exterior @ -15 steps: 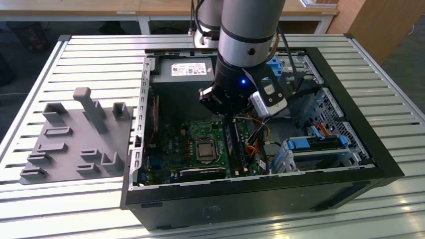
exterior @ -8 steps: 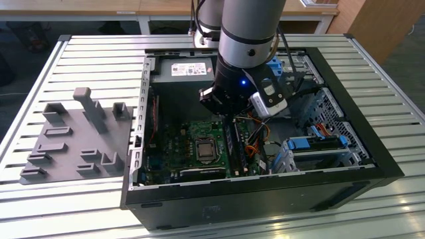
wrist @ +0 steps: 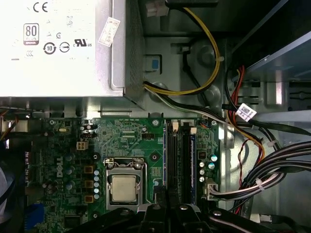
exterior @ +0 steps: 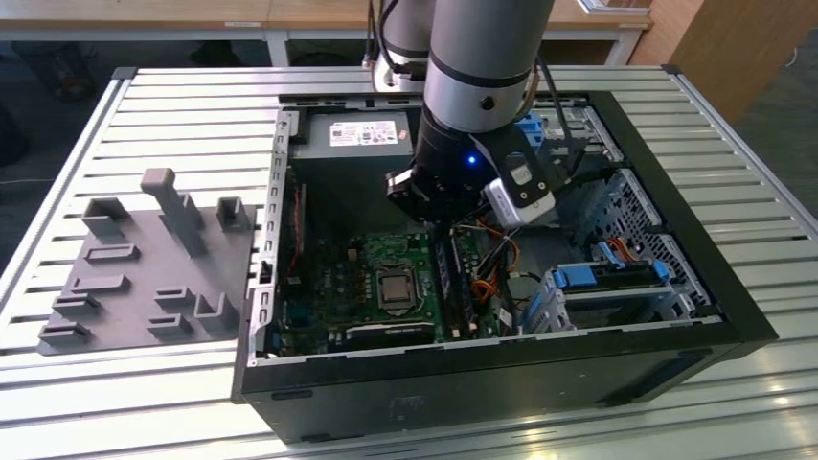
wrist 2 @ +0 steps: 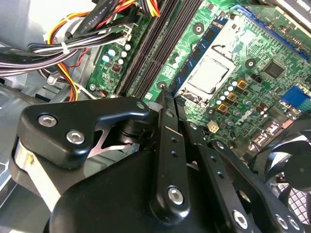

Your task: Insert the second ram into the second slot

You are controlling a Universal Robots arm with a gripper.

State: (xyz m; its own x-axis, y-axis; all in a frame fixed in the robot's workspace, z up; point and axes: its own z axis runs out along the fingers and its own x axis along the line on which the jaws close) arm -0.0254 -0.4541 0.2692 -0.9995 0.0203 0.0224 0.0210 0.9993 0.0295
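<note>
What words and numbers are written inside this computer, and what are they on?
Power supply label: black safety signs and one boxed number; the fine print is too small to read.
Slanted sticker on the power supply's edge: reddish print, blurred.
Cable tag: too small to read.
Motherboard: white lettering near its edge, and tiny part codes too small to read.

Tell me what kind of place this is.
Probably a robotics lab or test bench: an open computer case lies on a slatted aluminium table, beside a grey fixture plate, with wooden desks behind.
</note>
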